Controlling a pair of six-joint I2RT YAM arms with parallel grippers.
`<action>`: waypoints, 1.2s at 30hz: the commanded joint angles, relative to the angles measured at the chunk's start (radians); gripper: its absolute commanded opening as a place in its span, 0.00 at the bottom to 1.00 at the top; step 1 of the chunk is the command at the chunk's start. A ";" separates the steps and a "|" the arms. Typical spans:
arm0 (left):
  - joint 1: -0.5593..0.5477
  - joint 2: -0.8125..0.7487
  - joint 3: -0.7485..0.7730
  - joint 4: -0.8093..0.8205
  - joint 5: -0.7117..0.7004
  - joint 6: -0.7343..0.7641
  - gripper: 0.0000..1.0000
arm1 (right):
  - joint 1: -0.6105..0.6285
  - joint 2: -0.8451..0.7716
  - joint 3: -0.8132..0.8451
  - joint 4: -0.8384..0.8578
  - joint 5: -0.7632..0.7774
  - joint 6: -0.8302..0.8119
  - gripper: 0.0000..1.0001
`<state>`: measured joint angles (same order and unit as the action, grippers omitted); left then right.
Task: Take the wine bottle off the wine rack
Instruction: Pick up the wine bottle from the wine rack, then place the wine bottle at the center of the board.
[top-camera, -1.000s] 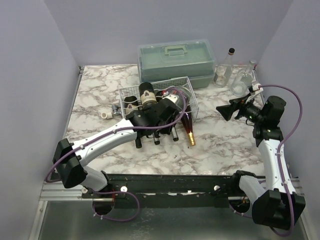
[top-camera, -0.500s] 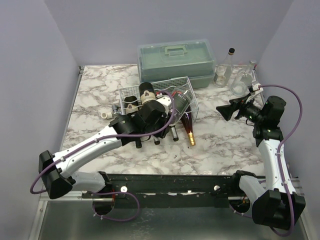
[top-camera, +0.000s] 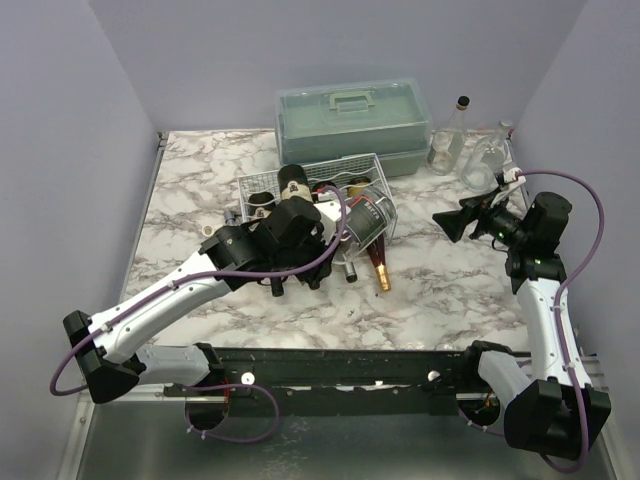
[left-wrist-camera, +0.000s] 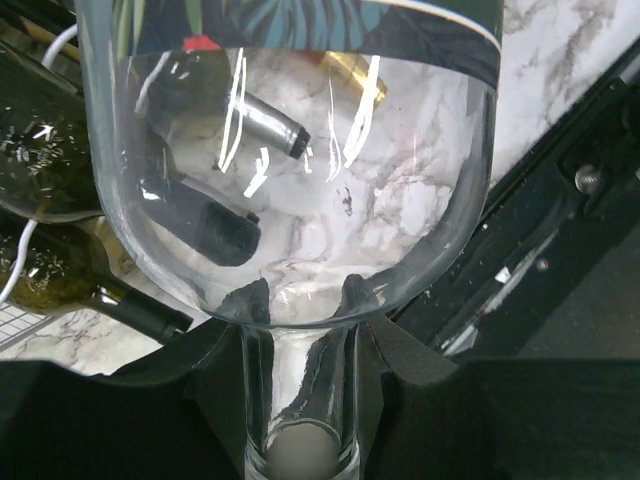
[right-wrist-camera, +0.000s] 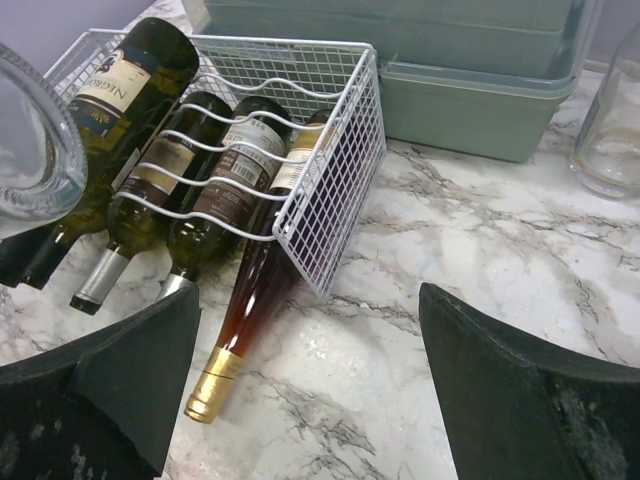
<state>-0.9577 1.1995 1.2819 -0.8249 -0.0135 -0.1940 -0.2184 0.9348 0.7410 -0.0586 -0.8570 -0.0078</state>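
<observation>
Marble-patterned table, pale lavender walls closing it in on three sides, and a grey-green case sitting at the back. In front of the case is the white wire rack, with dark bottles lying in its grooves, necks pointing to the near edge. An amber bottle with a gold cap pokes out at the rack's near right corner, cap on the marble.

The left arm stretches long and low from the near left corner, forearm running diagonally up to the rack. The left gripper is clamped on the neck of the wine bottle, black fingers pressed on both sides of the clear glass. That bottle is up off the wires, hanging over the rack's near right part with its dark label facing up.

The right arm stands folded upright by the right wall, the right gripper pointing left towards the rack, its fingers spread wide with nothing between them.

Bare marble shows between the rack and the right gripper and along the near edge. Two clear glass bottles stand in the back right corner, just beside the case
</observation>
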 joint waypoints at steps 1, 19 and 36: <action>-0.003 -0.003 0.126 0.068 0.143 0.051 0.00 | -0.008 -0.009 -0.012 -0.023 0.015 -0.023 0.93; -0.009 0.169 0.172 -0.209 0.427 -0.086 0.00 | -0.008 -0.007 -0.015 -0.027 0.006 -0.044 0.93; -0.087 0.276 0.157 -0.330 0.556 -0.189 0.00 | -0.008 -0.005 -0.024 -0.017 -0.011 -0.043 0.93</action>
<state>-1.0294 1.4925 1.3792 -1.2205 0.4080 -0.3576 -0.2184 0.9348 0.7315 -0.0654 -0.8570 -0.0387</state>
